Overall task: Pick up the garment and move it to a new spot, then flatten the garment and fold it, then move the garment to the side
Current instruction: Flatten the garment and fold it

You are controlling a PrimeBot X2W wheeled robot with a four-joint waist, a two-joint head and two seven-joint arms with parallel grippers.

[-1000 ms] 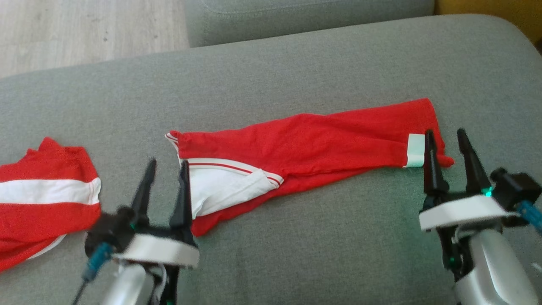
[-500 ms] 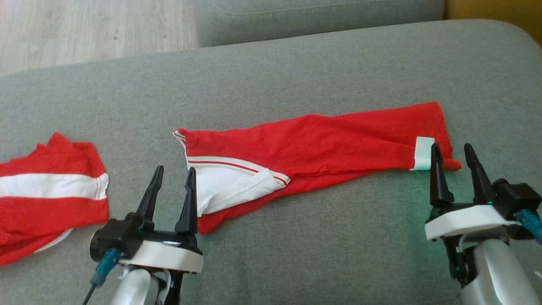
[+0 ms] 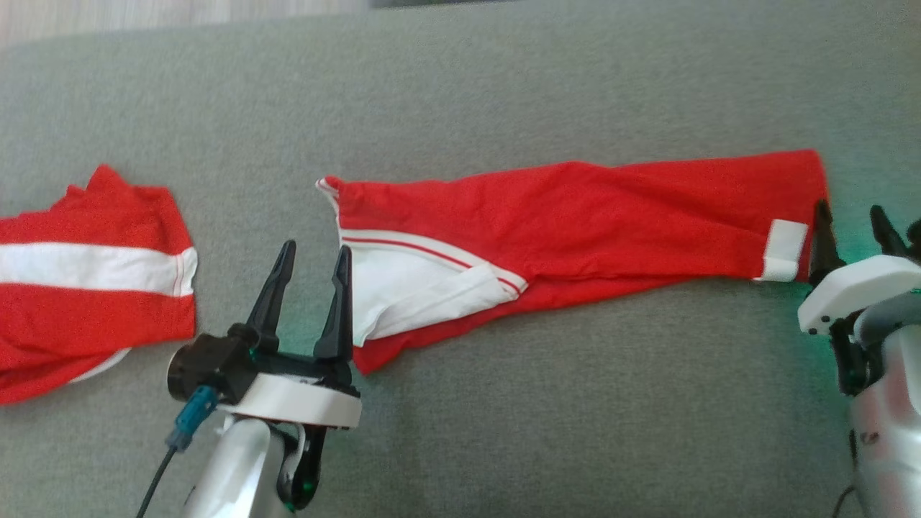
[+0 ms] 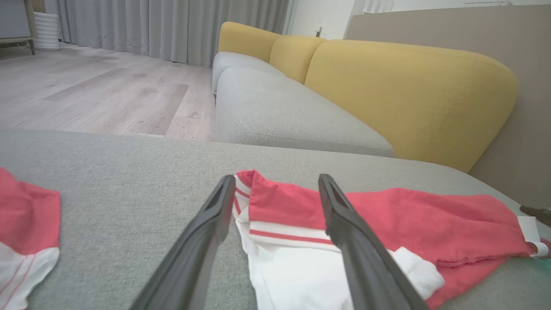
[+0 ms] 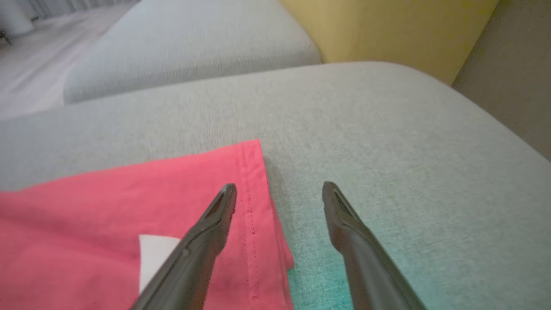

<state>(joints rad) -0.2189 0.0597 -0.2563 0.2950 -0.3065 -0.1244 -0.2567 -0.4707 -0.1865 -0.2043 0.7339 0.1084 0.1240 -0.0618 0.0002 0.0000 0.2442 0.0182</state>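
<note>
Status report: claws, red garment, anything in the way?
Both open, empty: left claw at white end, right claw at tagged end. Red garment stretched out on grey cushion. Second garment lies apart, left.

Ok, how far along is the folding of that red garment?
Not done yet: the garment lies flat on the cushion as a long strip, seemingly folded once lengthwise. In hand: nothing gripped; the left gripper and right gripper stand open, one at each end. Left: probably folding it shorter, then moving it to the side.
</note>
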